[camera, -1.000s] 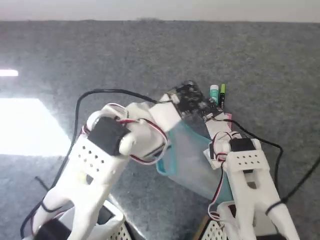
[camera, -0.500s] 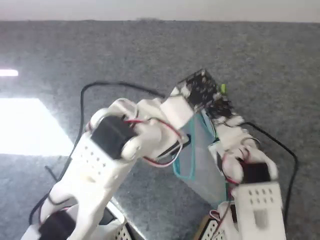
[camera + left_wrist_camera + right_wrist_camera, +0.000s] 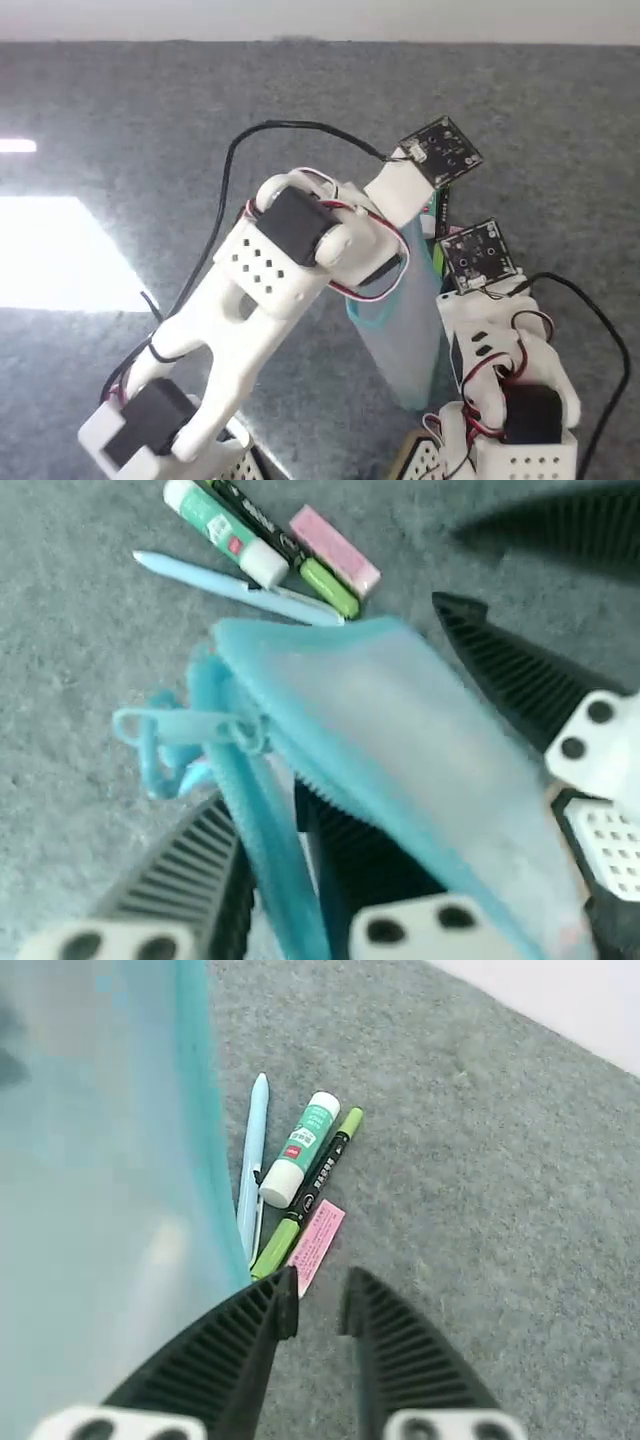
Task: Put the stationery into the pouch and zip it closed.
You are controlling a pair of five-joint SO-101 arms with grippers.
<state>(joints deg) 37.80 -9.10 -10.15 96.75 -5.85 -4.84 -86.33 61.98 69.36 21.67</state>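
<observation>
1. A bright patch of glare lies on the grey speckled table (image 3: 110, 110) at the far left of the high view.
2. The left arm (image 3: 270, 280) rises from the lower left and slants in toward the middle of the table.
3. The left gripper (image 3: 270, 820) has its black fingers pinched on the teal edge trim of the pouch (image 3: 400, 320), which runs up between them.
4. The pouch is translucent with teal trim and is held standing on edge between the two arms. Its teal pull loop (image 3: 160, 730) hangs off the side. Whether its lower edge touches the table is hard to tell.
5. The stationery lies on the table just beside the pouch, outside it. It is a pale blue pen (image 3: 250, 1160), a green-and-white glue stick (image 3: 300, 1150), a green-capped marker (image 3: 315, 1195) and a pink eraser (image 3: 318, 1232), packed side by side.
6. The right gripper (image 3: 318, 1305) hangs above the eraser with its fingers a little apart and nothing between them. One finger is right beside the pouch's wall.
7. The right arm (image 3: 500, 360) stands at the lower right.
</observation>
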